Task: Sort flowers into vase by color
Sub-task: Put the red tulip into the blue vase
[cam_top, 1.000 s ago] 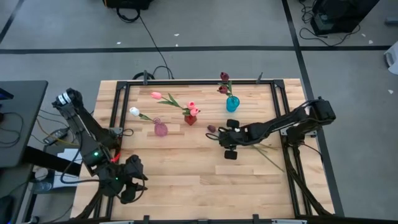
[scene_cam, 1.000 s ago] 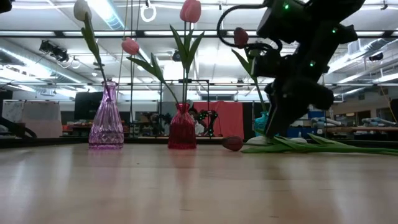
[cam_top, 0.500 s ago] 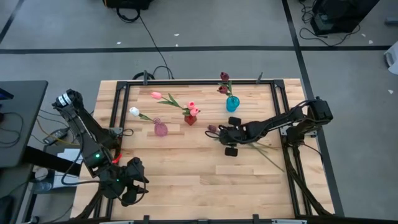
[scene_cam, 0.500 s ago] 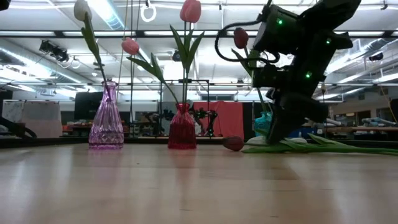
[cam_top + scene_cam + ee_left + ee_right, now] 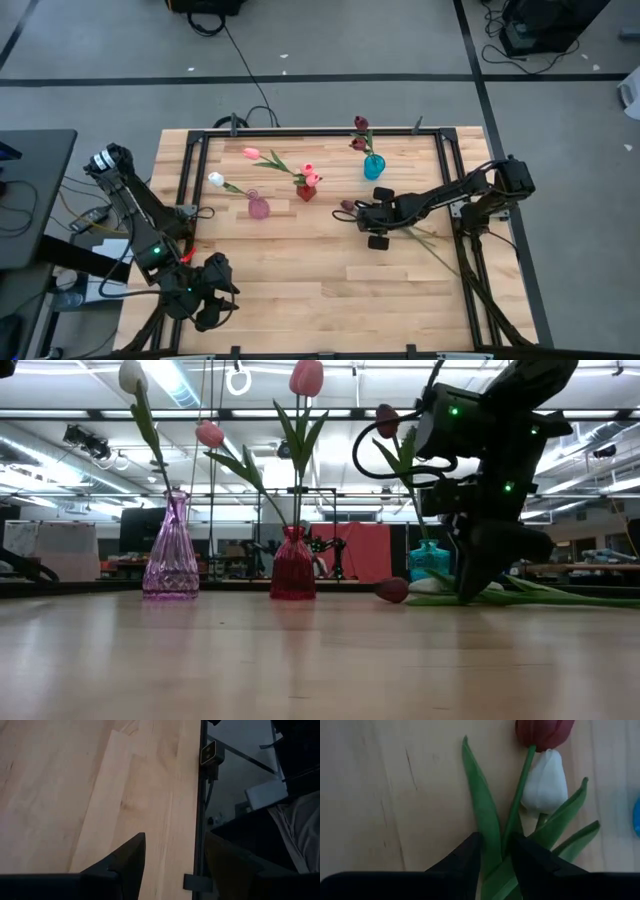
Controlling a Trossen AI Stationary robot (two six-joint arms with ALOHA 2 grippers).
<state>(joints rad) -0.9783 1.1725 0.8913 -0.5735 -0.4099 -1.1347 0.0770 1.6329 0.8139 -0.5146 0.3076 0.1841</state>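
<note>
A dark maroon tulip (image 5: 542,731) and a white tulip (image 5: 547,782) lie side by side on the table, right of centre, their stems running toward the near right corner. My right gripper (image 5: 378,224) is low over them and part open around the maroon tulip just behind its head (image 5: 347,206). A clear pink vase (image 5: 258,207) holds a white tulip, a red vase (image 5: 306,192) holds pink ones, and a blue vase (image 5: 373,167) holds maroon ones. My left gripper (image 5: 210,292) waits open at the near left corner. My right gripper has the maroon tulip's stem (image 5: 514,825) and a long leaf (image 5: 484,827) between its two fingers, a short way behind the head. The fingers come down from above, lying across the stem. The head (image 5: 392,590) stays low at the table and the stem trails on the wood.
The three vases stand in a row across the table's far half, close to the far side of my right gripper. A black frame rail (image 5: 450,180) borders the table. The near half of the wooden top (image 5: 300,290) holds only my left arm.
My right gripper has sunk lower onto the lying tulips, its fingers still part open, and has shifted slightly toward the table's right edge. The maroon tulip's head has slid along the table the same way.
</note>
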